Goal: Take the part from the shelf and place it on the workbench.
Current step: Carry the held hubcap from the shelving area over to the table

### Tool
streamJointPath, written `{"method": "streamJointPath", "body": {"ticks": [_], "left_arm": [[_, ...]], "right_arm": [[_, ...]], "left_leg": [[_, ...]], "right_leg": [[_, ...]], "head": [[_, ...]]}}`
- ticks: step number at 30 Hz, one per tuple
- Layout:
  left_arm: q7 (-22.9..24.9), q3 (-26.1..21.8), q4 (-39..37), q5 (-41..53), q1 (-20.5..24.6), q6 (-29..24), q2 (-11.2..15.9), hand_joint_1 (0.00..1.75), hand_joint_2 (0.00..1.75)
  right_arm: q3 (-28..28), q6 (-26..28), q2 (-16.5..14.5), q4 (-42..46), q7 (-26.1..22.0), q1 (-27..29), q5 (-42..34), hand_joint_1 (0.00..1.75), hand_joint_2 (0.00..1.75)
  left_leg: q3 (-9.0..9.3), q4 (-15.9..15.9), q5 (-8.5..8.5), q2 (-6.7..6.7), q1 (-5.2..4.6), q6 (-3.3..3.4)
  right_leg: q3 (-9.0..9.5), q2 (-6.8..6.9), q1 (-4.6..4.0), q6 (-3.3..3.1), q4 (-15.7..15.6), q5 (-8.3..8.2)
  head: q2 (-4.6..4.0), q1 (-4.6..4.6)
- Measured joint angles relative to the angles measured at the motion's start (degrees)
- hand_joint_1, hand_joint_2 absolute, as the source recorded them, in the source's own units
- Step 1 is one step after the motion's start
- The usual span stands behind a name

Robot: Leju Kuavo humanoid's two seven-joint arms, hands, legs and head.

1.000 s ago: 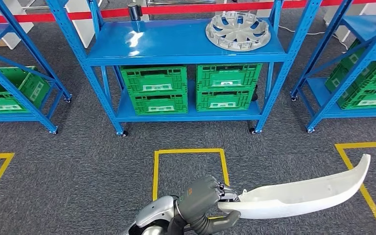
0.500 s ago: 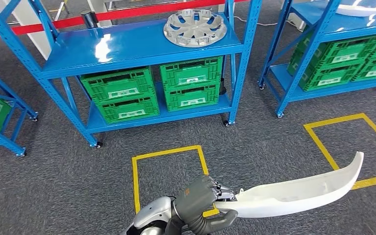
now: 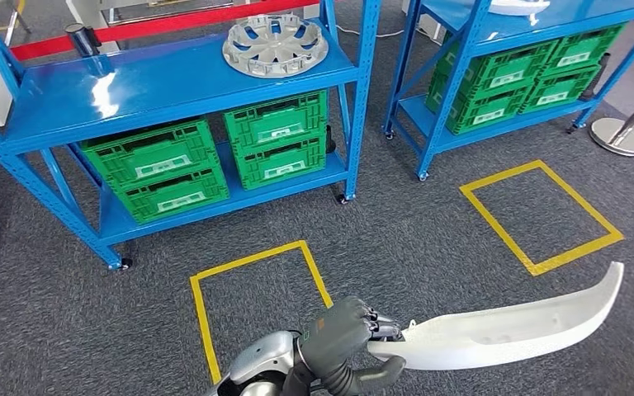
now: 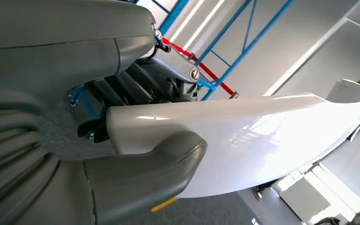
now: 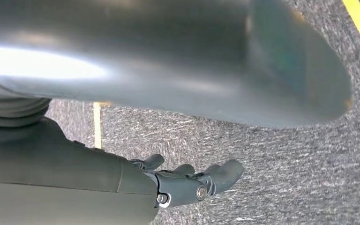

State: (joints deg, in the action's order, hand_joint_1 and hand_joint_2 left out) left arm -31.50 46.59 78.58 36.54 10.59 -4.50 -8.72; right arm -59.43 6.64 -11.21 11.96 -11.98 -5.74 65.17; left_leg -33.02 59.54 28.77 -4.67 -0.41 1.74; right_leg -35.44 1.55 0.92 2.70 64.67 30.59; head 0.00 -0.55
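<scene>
**Carry leg: part in left hand, robot turning away from shelf**

Camera swing since the earlier frames: the whole scene has slid left and up in the head view, so the robot is turning; the shelf rack itself has not moved. Relative to the arm, the part sits as before.

Left hand (image 3: 340,334) grips the white curved part (image 3: 512,326) at its near end, thumb under, fingers over; the part reaches out to the robot's right, above the carpet, well apart from the blue shelf (image 3: 173,87). A wheel cover (image 3: 274,43) lies on that shelf's top deck, green crates (image 3: 215,157) below. Yellow floor square (image 3: 252,305) lies between shelf and hand.

Right hand (image 5: 192,180) hangs over the carpet, fingers loosely apart, holding nothing.

Judgement: pick-up done, transport under way. No bench visible yet. Next move calls for further turning until the bench appears, keeping the long free end clear of rack posts.
</scene>
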Motion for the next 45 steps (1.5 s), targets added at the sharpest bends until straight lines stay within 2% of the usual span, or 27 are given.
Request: {"method": "streamJointPath", "body": {"ticks": [2, 5, 7, 9, 11, 12, 13, 14, 16, 18, 20, 22, 24, 26, 27, 28, 29, 31, 32, 34, 35, 36, 38, 40, 42, 43, 45], "left_arm": [[0.0, 0.0, 0.0, -0.2, 0.2, 0.2, -0.1, 1.75, 1.75], [-0.1, 0.1, 0.0, -0.5, 0.5, 0.5, -0.2, 1.75, 1.75], [0.0, 0.1, 0.0, -0.6, 0.7, 0.6, -0.3, 1.75, 1.75], [0.1, 0.1, -0.1, -0.7, 0.7, 0.8, -0.3, 1.75, 1.75], [0.3, 0.1, -0.2, -1.3, 0.7, 1.4, -0.3, 1.75, 1.75], [0.2, 0.1, -0.3, -1.6, 0.7, 1.9, -0.3, 1.75, 1.75], [0.2, 0.2, -0.3, -1.8, 0.7, 2.4, -0.4, 1.75, 1.75], [0.1, 0.4, -0.2, -1.8, 0.9, 2.9, -0.4, 1.75, 1.75], [0.2, 1.3, 0.5, -2.0, 1.9, 4.1, -0.8, 1.75, 1.75], [1.8, 3.0, 2.2, -5.4, 4.2, 7.6, -2.1, 1.75, 1.75], [5.3, 5.3, 4.4, -13.7, 7.7, 13.3, -4.3, 1.75, 1.75], [9.7, 8.0, 6.3, -24.1, 11.3, 18.3, -6.5, 1.75, 1.75], [13.1, 10.6, 8.2, -32.1, 13.8, 20.3, -7.9, 1.75, 1.75], [15.2, 12.7, 9.7, -36.7, 15.8, 20.2, -8.6, 1.75, 1.75], [15.8, 13.4, 10.3, -38.0, 16.8, 19.9, -9.1, 1.75, 1.75], [16.2, 13.8, 10.8, -38.7, 17.7, 19.3, -9.7, 1.75, 1.75], [16.2, 14.0, 11.3, -38.8, 18.4, 18.6, -10.2, 1.75, 1.75], [16.2, 14.1, 12.2, -38.1, 19.3, 17.2, -10.9, 1.75, 1.75], [16.2, 14.0, 12.6, -37.6, 19.7, 16.4, -11.1, 1.75, 1.75], [16.3, 13.9, 13.0, -37.0, 20.2, 15.1, -11.5, 1.75, 1.75], [16.3, 13.9, 13.1, -36.6, 20.3, 14.4, -11.6, 1.75, 1.75], [16.3, 13.9, 13.1, -36.2, 20.4, 13.6, -11.7, 1.75, 1.75], [16.0, 13.9, 13.2, -35.3, 20.6, 11.7, -11.8, 1.75, 1.75], [15.2, 13.8, 13.3, -35.0, 20.6, 10.1, -11.7, 1.75, 1.75], [14.2, 13.8, 13.4, -35.0, 20.6, 9.2, -11.6, 1.75, 1.75], [13.9, 13.8, 13.4, -34.9, 20.5, 8.9, -11.6, 1.75, 1.75], [13.7, 13.8, 13.3, -34.8, 20.5, 8.4, -11.5, 1.75, 1.75]], "right_arm": [[0.0, -0.1, 0.0, 0.0, 0.0, -0.2, 0.0, 0.00, 0.00], [0.0, -0.1, 0.1, 0.0, 0.0, -0.1, 0.0, 0.00, 0.00], [0.0, -0.1, 0.1, 0.0, 0.1, 0.0, 0.2, 0.00, 0.00], [0.0, -0.1, 0.1, 0.0, 0.4, -0.2, 0.5, 0.00, 0.00], [0.0, -0.2, 0.1, 0.0, 0.8, -0.3, 1.0, 0.00, 0.00], [0.0, -0.2, 0.1, 0.0, 1.1, -0.3, 1.3, 0.00, 0.00], [0.0, -0.2, 0.1, 0.0, 1.2, -0.3, 1.7, 0.00, 0.00], [0.2, -0.2, 0.1, 0.0, 1.4, -0.3, 2.1, 0.00, 0.00], [0.6, -0.2, 0.1, 0.0, 1.6, -0.5, 3.0, 0.00, 0.00], [1.1, -0.2, 0.2, 0.0, 2.1, -0.8, 3.6, 0.00, 0.00], [1.4, -0.2, 0.2, 0.0, 2.7, -0.9, 3.5, 0.00, 0.00], [1.4, -0.3, 0.2, 0.0, 2.7, -1.0, 2.9, 0.00, 0.00], [1.4, -0.3, 0.2, 0.0, 2.4, -1.2, 2.2, 0.00, 0.00], [1.4, -0.3, 0.2, 0.0, 2.2, -1.3, 1.9, 0.00, 0.00], [1.4, -0.3, 0.2, 0.0, 2.1, -1.2, 1.8, 0.00, 0.00], [1.4, -0.3, 0.2, 0.0, 2.1, -1.1, 1.8, 0.00, 0.00], [1.4, -0.3, 0.3, 0.0, 2.2, -1.0, 1.9, 0.00, 0.00], [1.6, -0.3, 0.4, 0.0, 2.6, -1.0, 2.7, 0.00, 0.00], [1.8, -0.3, 0.4, 0.0, 2.9, -1.2, 3.4, 0.00, 0.00], [2.5, -0.3, 0.4, 0.0, 3.7, -1.5, 4.7, 0.00, 0.00], [2.8, -0.3, 0.4, 0.0, 4.0, -1.6, 5.2, 0.00, 0.00], [3.2, -0.3, 0.4, 0.0, 4.4, -1.8, 5.7, 0.00, 0.00], [4.0, -0.3, 0.4, 0.0, 5.0, -2.3, 6.8, 0.00, 0.00], [4.9, -0.3, 0.2, 0.0, 5.4, -3.1, 7.6, 0.00, 0.00], [5.6, -0.3, 0.1, 0.0, 5.6, -3.6, 7.9, 0.00, 0.00], [5.9, -0.3, 0.0, 0.0, 5.7, -3.6, 8.0, 0.00, 0.00], [6.4, -0.3, 0.0, 0.0, 5.8, -3.7, 8.0, 0.00, 0.00]], "left_leg": [[-0.04, 0.4, 0.22, -0.97, -0.24, -0.45], [0.05, 0.5, 0.30, -1.84, -0.25, -1.21], [-0.64, 2.3, 1.88, 0.18, 0.02, -2.00], [-2.90, 8.1, 5.68, 3.23, 0.42, -2.76], [-5.21, 14.2, 8.45, 4.22, 0.73, -3.18], [-5.33, 15.0, 8.34, 4.32, 0.88, -3.31], [-4.46, 13.7, 7.19, 4.45, 1.03, -3.40], [-2.71, 10.5, 5.34, 4.86, 1.24, -3.47], [0.90, 3.4, 2.71, 7.66, 1.70, -3.55], [2.02, 0.5, 2.15, 9.74, 1.78, -3.14], [1.60, 0.6, 1.78, 8.96, 1.60, -2.15], [1.48, 0.4, 1.30, 7.46, 1.58, -1.09], [1.37, 0.2, 1.01, 5.46, 1.33, -0.33], [1.07, 0.2, 0.94, 3.37, 0.82, 0.13], [0.93, 0.2, 0.92, 2.43, 0.56, 0.28], [0.84, 0.2, 0.91, 1.59, 0.35, 0.38], [0.80, 0.2, 0.91, 0.86, 0.19, 0.43], [0.79, 0.4, 0.96, -0.45, -0.16, 0.36], [0.81, 0.4, 1.00, -0.98, -0.32, 0.23], [0.88, 0.4, 0.96, -1.88, -0.53, -0.24], [0.96, 0.3, 0.89, -2.31, -0.53, -0.50], [0.93, 0.4, 1.00, -2.00, -0.49, -0.87], [0.00, 2.7, 2.83, 0.47, -0.28, -1.66], [-2.60, 8.9, 6.53, 3.42, 0.13, -2.28], [-4.86, 14.4, 8.55, 4.26, 0.43, -2.59], [-4.82, 14.6, 7.98, 4.35, 0.56, -2.67], [-1.99, 9.1, 4.32, 4.76, 0.84, -2.70]], "right_leg": [[2.59, 1.40, -0.24, -0.63, -4.6, -1.12], [2.36, 0.41, -0.22, -1.55, -5.3, -1.55], [2.14, -0.54, 0.16, -2.17, -5.6, -2.13], [1.74, -1.61, 0.49, -2.48, -5.7, -2.63], [1.31, -2.91, 0.66, -2.34, -5.7, -2.95], [1.15, -3.61, 0.76, -2.16, -5.7, -3.09], [1.02, -4.34, 0.91, -1.95, -5.6, -3.22], [0.92, -5.10, 1.10, -1.69, -5.5, -3.35], [0.54, -6.49, 1.31, -0.93, -5.4, -3.62], [-0.10, -7.61, 1.39, 0.20, -5.4, -4.15], [-0.57, -8.51, 1.61, 1.29, -5.8, -4.83], [-1.39, -6.74, 1.51, 1.72, -4.7, -4.16], [-3.97, -3.55, 0.99, 1.58, 0.8, -0.90], [-7.05, -2.41, 0.66, 1.40, 8.1, 2.55], [-7.55, -2.27, 0.57, 1.27, 9.9, 3.10], [-6.91, -2.13, 0.48, 1.08, 9.7, 2.64], [-5.09, -1.84, 0.35, 0.83, 7.2, 1.39], [-0.10, 0.13, -0.13, 0.08, -0.6, -1.04], [1.59, 1.09, -0.38, -0.26, -3.4, -1.72], [2.36, 1.84, -0.74, -0.84, -5.4, -1.94], [2.21, 1.29, -0.70, -1.07, -5.5, -2.24], [2.11, 0.78, -0.53, -1.35, -5.7, -2.49], [1.88, -0.29, -0.08, -1.94, -6.1, -3.06], [1.49, -1.45, 0.10, -2.31, -6.2, -3.46], [1.16, -2.70, 0.13, -2.34, -6.1, -3.71], [1.06, -3.27, 0.16, -2.24, -6.1, -3.80], [0.99, -4.30, 0.27, -1.98, -5.9, -3.93]], "head": [[0.00, -0.01], [0.00, 0.05], [0.00, 0.15], [0.00, 0.38], [0.00, 0.51], [0.00, 0.52], [0.00, 0.53], [0.00, 0.55], [0.00, 0.68], [0.00, 0.76], [0.00, 0.69], [0.00, 0.28], [0.00, -0.33], [0.00, -0.60], [0.00, -0.64], [0.00, -0.68], [0.00, -0.73], [0.00, -0.81], [0.00, -0.81], [0.00, -0.78], [0.00, -0.75], [0.00, -0.75], [0.00, -0.55], [0.00, -0.27], [0.00, -0.15], [0.00, -0.12], [0.00, -0.06]]}}
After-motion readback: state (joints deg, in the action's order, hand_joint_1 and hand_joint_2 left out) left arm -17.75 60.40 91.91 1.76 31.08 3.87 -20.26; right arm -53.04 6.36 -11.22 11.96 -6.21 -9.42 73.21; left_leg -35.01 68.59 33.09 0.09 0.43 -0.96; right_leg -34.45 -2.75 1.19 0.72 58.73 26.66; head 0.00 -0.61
